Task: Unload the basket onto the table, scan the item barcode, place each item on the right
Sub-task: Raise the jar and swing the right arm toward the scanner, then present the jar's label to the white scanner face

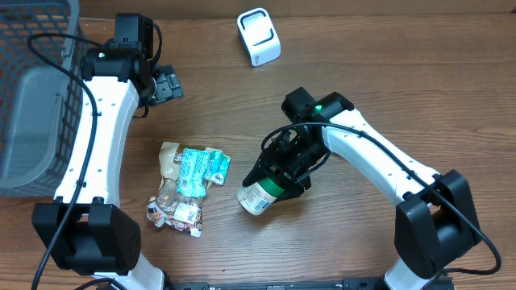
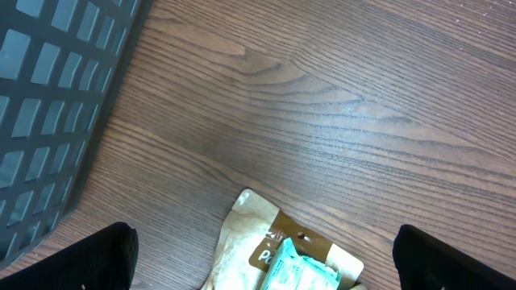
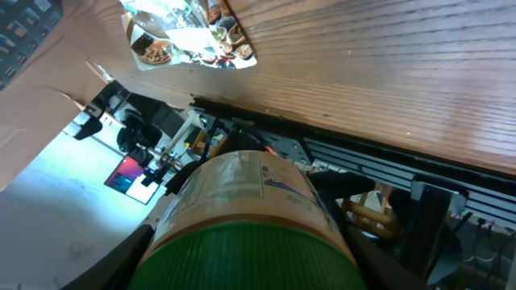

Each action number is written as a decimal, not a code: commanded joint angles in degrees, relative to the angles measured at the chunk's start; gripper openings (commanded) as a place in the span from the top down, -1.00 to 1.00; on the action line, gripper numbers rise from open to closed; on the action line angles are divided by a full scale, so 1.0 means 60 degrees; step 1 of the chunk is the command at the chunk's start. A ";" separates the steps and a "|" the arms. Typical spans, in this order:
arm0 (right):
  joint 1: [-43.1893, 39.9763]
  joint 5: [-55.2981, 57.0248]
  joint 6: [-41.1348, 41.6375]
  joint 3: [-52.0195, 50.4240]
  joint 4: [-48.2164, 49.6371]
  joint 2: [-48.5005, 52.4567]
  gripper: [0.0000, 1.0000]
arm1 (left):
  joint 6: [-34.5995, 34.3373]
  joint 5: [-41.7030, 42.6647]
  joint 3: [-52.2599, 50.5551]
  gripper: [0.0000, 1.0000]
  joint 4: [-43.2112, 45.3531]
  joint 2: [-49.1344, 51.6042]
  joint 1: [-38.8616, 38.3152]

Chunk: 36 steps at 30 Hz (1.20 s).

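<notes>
Step in hand: item secured, not yet presented for scanning. The right hand point(image 1: 282, 173) is closed around a green-lidded jar point(image 1: 256, 197), gripping near the lid end. The jar is held tilted at 6 o'clock from the tabletop point(image 1: 363, 72) centre, base pointing to 7 o'clock. It is clear of the surface.

The left hand point(image 1: 167, 84) stands wide and empty at 10 o'clock, beside the basket point(image 1: 32, 89).

The white scanner point(image 1: 258, 36) sits at 12 o'clock, well apart from the jar.

Next move, in my judgement: carry the jar toward 12 o'clock and turn it so the barcode faces the scanner.

Writing: the jar's pale label carries print, illegible in both views; no barcode is found. The snack packets point(image 1: 187, 181) at 8 o'clock show no readable brand.
</notes>
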 commanded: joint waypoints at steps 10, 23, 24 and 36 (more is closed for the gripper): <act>-0.0022 -0.0554 -0.0007 0.0321 0.0018 -0.0044 0.78 | 0.0135 0.0040 0.0087 -0.99 -0.0015 -0.0124 0.0007; 0.0211 0.6382 -0.0051 0.0313 0.0335 -0.0044 0.78 | 0.0135 0.0040 0.0087 -0.99 -0.0015 -0.0124 0.0007; 0.0237 0.7468 -0.0051 0.0313 0.0474 -0.0044 0.78 | 0.0135 0.0040 0.0087 -0.99 -0.0015 -0.0127 0.0007; -0.0080 0.9530 -0.1443 0.2047 0.1810 -0.0044 0.93 | 0.0135 0.0040 0.0087 -0.99 -0.0015 -0.0124 0.0007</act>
